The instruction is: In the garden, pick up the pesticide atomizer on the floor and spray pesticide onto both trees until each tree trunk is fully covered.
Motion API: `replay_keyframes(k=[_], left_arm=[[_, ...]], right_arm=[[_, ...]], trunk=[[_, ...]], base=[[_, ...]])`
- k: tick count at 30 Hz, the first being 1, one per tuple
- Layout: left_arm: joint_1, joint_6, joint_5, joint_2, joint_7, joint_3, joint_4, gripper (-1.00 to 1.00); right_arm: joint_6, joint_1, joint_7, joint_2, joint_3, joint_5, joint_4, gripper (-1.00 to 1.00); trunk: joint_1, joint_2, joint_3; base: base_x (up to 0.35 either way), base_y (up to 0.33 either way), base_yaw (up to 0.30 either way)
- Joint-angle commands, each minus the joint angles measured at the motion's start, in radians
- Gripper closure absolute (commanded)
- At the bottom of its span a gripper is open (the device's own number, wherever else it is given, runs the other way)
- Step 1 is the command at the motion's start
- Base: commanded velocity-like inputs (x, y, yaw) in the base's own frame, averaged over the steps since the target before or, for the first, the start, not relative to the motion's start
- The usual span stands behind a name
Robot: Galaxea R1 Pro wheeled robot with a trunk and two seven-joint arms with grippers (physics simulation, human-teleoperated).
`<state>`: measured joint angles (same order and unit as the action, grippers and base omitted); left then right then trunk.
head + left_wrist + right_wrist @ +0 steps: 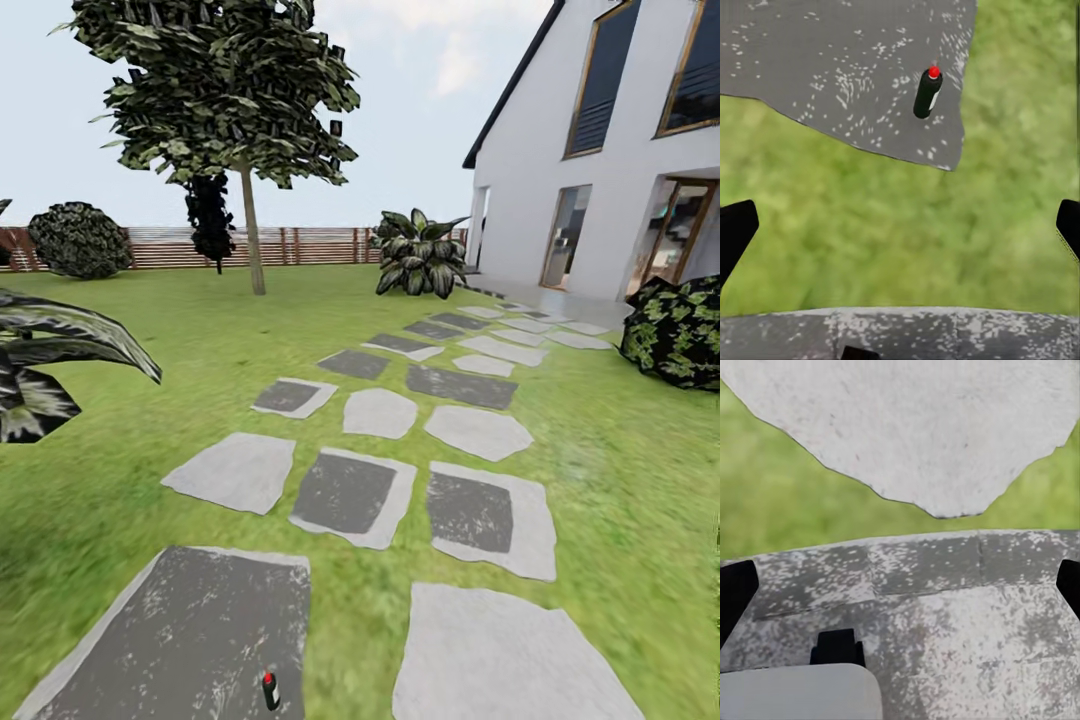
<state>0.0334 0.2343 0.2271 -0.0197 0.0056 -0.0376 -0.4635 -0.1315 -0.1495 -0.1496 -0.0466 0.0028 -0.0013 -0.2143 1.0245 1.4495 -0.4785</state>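
The pesticide atomizer [270,690], a small dark bottle with a red cap, stands on a dark grey stepping stone [190,630] at the near edge of the head view. The left wrist view also has the atomizer [928,94], standing near that stone's corner, some way beyond my left gripper [900,232], which is open with nothing between its fingers. Over a speckled dark stone [945,607] and a pale stone [922,427], my right gripper [900,592] is open and empty. One tree with a straight bare trunk [251,235] stands far off at the back left of the lawn.
Grey stepping stones [345,495] run across the lawn toward the white house [600,170] at right. A wooden fence [300,246] closes the back. A dark conifer [210,215], a round bush [80,240], a broad-leaved plant [420,255] and a shrub [680,330] stand around.
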Motion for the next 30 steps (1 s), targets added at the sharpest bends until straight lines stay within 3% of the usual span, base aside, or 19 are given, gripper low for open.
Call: replay_keyframes(k=[1, 17, 30], left_arm=[[0.000, 0.003, 0.006, 0.000, 0.001, 0.002, 0.000, -1.00], [0.000, 0.003, 0.006, 0.000, 0.001, 0.003, 0.000, -1.00], [0.000, 0.003, 0.006, 0.000, 0.001, 0.004, 0.000, -1.00]], right_arm=[[-0.003, -0.001, -0.002, 0.000, 0.000, 0.000, 0.001, -1.00], [-0.003, -0.001, -0.002, 0.001, 0.001, 0.000, 0.002, -1.00], [-0.003, -0.001, -0.002, 0.001, 0.001, 0.000, 0.002, -1.00]], trunk=[[0.001, 0.000, -0.002], [0.001, 0.000, -0.004], [0.001, 0.000, -0.004]], base=[[0.326, 0.076, -0.256], [0.346, -0.006, -0.072], [0.311, -0.156, -0.001]])
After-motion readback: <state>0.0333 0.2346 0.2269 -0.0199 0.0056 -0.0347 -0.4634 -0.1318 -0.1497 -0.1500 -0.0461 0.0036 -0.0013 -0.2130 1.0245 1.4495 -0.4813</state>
